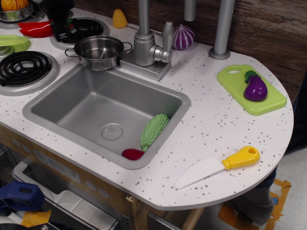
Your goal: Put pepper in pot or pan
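Observation:
The red chili pepper [34, 28] hangs in the air at the top left, lying sideways above the counter. My black gripper [56, 29] is shut on its right end, so the green stem cap is partly hidden by the fingers. The shiny steel pot [100, 50] stands empty on the counter between the back burner and the sink, to the right of the gripper and a little nearer the camera. Its two loop handles point left and right.
The grey sink basin [91, 103] holds a bumpy green gourd [154, 130] and a dark red lump [132, 154]. A faucet [148, 45] stands right of the pot. A steel bowl of orange food [14, 7] sits behind the pepper. Burners [24, 67], a cutting board with an eggplant [255, 87] and a toy knife [218, 166] are around.

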Controlling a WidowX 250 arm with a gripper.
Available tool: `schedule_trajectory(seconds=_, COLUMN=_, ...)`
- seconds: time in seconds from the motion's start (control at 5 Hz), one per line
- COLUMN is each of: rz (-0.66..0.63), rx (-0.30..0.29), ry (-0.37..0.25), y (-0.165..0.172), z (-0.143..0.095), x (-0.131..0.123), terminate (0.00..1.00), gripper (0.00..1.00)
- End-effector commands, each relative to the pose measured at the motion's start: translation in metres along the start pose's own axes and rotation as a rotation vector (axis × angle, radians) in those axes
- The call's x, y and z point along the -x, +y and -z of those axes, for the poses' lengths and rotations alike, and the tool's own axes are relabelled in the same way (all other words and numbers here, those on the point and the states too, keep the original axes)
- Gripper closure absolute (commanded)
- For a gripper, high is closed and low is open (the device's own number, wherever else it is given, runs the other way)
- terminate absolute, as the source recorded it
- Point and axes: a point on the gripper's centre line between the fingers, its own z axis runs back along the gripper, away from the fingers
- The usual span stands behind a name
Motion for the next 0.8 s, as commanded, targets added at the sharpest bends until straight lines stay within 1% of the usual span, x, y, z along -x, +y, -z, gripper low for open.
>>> schedule_trajectory(seconds=0.0, rz=-0.021, rx=-0.113, ry=-0.133, y=0.013, z=-0.019, x=-0.040, terminate=0.00, gripper=1.00)
schedule_trajectory(seconds=0.2, rz=-0.034, rx=-0.120, ry=-0.170, y=0.005, z=-0.013, x=-0.053, terminate=0.00, gripper=1.00)
schedule_trajectory(seconds=0.4, rz=-0.056, rx=-0.113, ry=-0.219, y=-0.010, z=-0.005, x=-0.059, terminate=0.00, gripper=0.00)
schedule_trajectory(seconds=0.6, rz=-0.070, rx=-0.102, ry=-0.245, y=-0.015, z=0.002, x=-0.060, terminate=0.00, gripper=0.00)
